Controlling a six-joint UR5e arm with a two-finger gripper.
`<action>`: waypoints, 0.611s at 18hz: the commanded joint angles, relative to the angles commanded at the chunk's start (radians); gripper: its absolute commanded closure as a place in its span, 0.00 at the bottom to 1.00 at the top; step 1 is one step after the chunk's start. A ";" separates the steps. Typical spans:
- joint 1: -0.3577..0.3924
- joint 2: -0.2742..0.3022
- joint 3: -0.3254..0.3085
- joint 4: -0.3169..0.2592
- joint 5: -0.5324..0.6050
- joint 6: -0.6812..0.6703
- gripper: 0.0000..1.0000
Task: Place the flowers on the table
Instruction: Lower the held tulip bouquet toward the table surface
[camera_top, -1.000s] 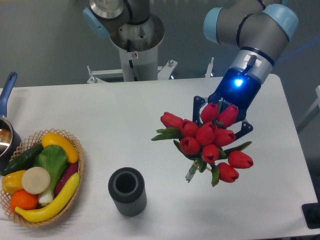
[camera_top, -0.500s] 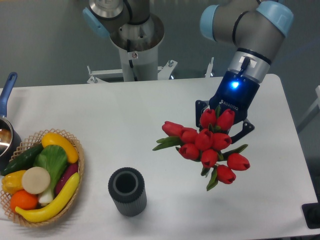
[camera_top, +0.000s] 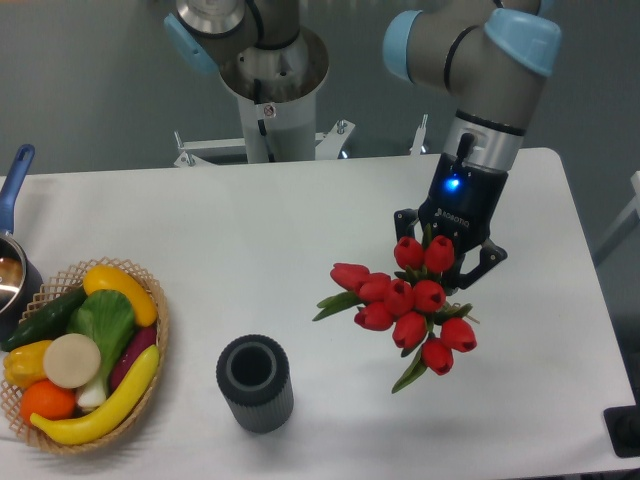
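Observation:
The flowers (camera_top: 408, 301), a bunch of red tulips with green leaves, hang over the right half of the white table (camera_top: 250, 240). My gripper (camera_top: 447, 262) is behind and above the blooms and is shut on the bunch; the stems and my fingertips are hidden by the heads. The tulip heads face the camera and a shadow lies on the table beneath them. The bunch does not touch the tabletop.
A dark grey ribbed cylinder vase (camera_top: 255, 382) stands at the front centre, left of the flowers. A wicker basket (camera_top: 88, 355) of fruit and vegetables sits at the front left. A pot with a blue handle (camera_top: 14, 250) is at the left edge.
The gripper has turned more upright and carried the flowers downward, away from the camera; the bunch looks smaller and more compact than a second ago.

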 joint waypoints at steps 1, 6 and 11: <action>-0.011 0.002 -0.006 -0.003 0.049 0.031 0.65; -0.048 0.000 -0.046 -0.032 0.302 0.207 0.65; -0.081 -0.017 -0.069 -0.061 0.451 0.276 0.65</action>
